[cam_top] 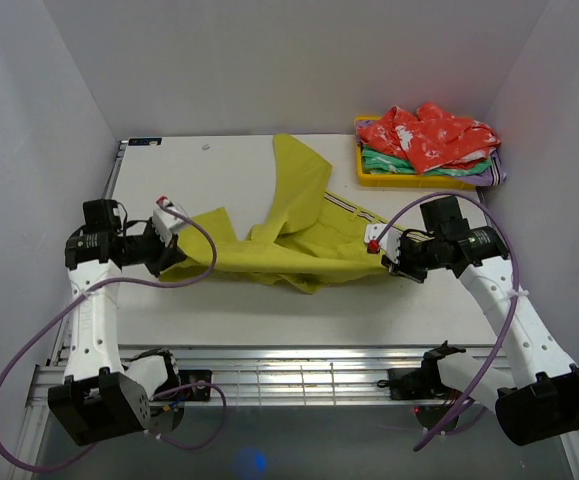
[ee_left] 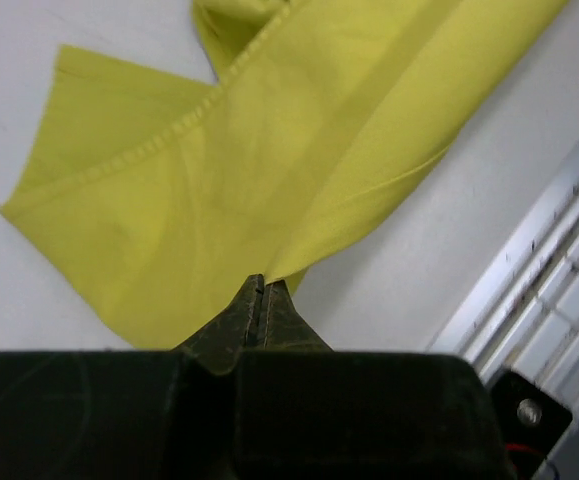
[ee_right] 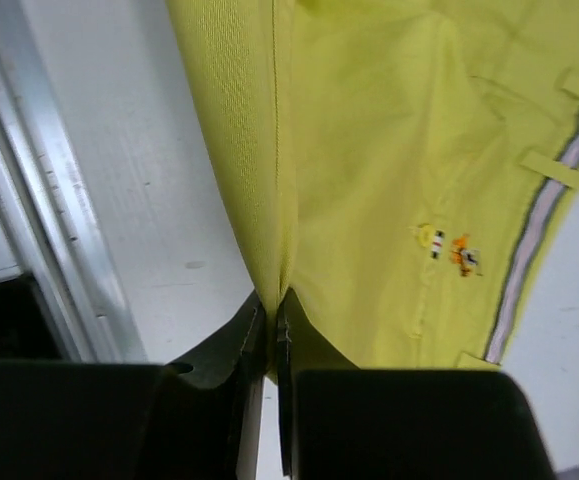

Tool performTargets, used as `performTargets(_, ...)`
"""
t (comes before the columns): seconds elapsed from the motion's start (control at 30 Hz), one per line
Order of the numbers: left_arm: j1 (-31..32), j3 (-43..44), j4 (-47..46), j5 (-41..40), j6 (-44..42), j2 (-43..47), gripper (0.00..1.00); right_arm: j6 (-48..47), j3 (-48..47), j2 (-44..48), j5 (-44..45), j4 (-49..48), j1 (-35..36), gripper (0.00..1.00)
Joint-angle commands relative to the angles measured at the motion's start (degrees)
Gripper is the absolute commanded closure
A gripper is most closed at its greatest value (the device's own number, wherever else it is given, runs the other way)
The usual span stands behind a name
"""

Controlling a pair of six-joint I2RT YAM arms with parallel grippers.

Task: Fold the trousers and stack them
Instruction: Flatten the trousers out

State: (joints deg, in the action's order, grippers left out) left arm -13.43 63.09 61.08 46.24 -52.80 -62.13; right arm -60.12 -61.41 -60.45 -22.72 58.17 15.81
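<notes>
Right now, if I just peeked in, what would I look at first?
The big mustard yellow-green trousers sprawl crumpled across the middle of the white table. The left tool is shut on their left end and the right tool is shut on them near the waistband. At the far right corner, a bright red patterned garment is heaped in a yellow tray.

You have no text, number or brand to read in any view. The nearest to a sign is a small stitched emblem (ee_right: 449,248) on the trousers (ee_right: 369,150), at 3 o'clock in the right wrist view: yellow and orange figures with no letters you can make out. In the top view a faint dark mark (cam_top: 206,147) lies on the table (cam_top: 169,170) at about 11 o'clock, too small for you to tell whether it is writing.
</notes>
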Motion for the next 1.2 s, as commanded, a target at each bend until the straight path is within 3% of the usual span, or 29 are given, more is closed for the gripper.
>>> performTargets(0.0, -2.30, -4.37, 12.97, -11.50, -23.44, 4.29, 1.00, -7.03, 3.48, 1.56, 2.07, 9.85, 0.62, 0.92)
performTargets(0.03, -2.30, -5.86, 14.40, -12.74, -24.97, 4.64, 0.96, -7.47, 4.18, 1.30, 1.81, 10.55, 1.23, 0.87)
performTargets(0.1, -2.30, -6.31, 16.78, -16.07, -27.79, 5.00, 0.68, -7.56, 3.58, 0.51, 0.84, 13.27, 2.81, 0.70)
performTargets(0.13, -2.30, -5.27, 16.88, -16.61, -27.80, 5.26, 0.60, -7.30, 1.40, -0.63, 0.57, 14.24, 2.99, 0.54)
performTargets(0.2, -2.30, -2.29, 16.62, -15.40, -26.84, 4.83, 0.44, -5.63, -1.59, -1.60, 1.79, 14.34, 2.91, 0.43)
performTargets(0.23, -2.39, 2.43, 16.62, -14.00, -25.27, 3.43, 0.41, -5.10, -4.74, -2.21, 2.41, 13.73, 1.95, 0.33)
performTargets(0.3, -2.30, 8.33, 16.70, -10.48, -22.37, 0.80, 0.35, -5.27, -7.57, -2.48, 1.28, 11.89, -0.16, 0.32)
performTargets(0.37, -2.30, 17.44, 16.70, -4.69, -16.66, -4.46, 0.20, -4.06, -10.47, -3.01, -0.04, 10.30, -2.70, 0.21)
performTargets(0.43, -1.60, 22.49, 14.26, 0.23, -11.22, -8.52, 0.02, 0.24, -10.84, -5.37, 1.09, 4.17, -3.85, 0.21)
performTargets(0.47, -0.55, 25.73, 11.81, 0.43, -1.62, -12.36, 0.02, 2.53, -10.84, -6.60, 2.06, 1.97, -4.56, 0.22)
performTargets(0.53, 6.54, 27.17, 1.89, -2.80, 8.71, -15.81, 0.02, 9.47, -11.01, -12.38, 2.33, -4.51, -5.52, 0.26)
performTargets(0.57, 9.53, 27.09, -5.81, -9.00, 16.85, -17.05, 0.02, 12.10, -11.45, -14.59, 2.50, -6.39, -5.62, 0.27)
performTargets(0.6, 16.96, 25.35, -10.06, -12.63, 20.76, -18.45, 0.02, 17.44, -12.67, -19.14, 2.59, -8.32, -5.62, 0.27)
performTargets(0.7, 28.06, 24.44, -21.08, -25.12, 31.05, -24.66, 0.02, 26.15, -16.62, -28.10, 4.87, -15.27, -5.62, 0.28)
performTargets(0.8, 31.53, 30.66, -23.01, -26.99, 40.44, -35.38, 0.02, 29.26, -19.27, -35.85, 7.33, -20.89, -5.88, 0.28)
performTargets(1.03, 34.70, 33.50, -33.47, -21.55, 56.90, -46.93, 0.02, 34.28, -24.64, -47.83, 7.50, -29.07, -7.55, 0.27)
performTargets(1.17, 38.99, 32.98, -38.56, -22.07, 58.59, -51.59, 0.02, 34.28, -23.84, -51.78, 8.31, -33.21, -7.73, 0.25)
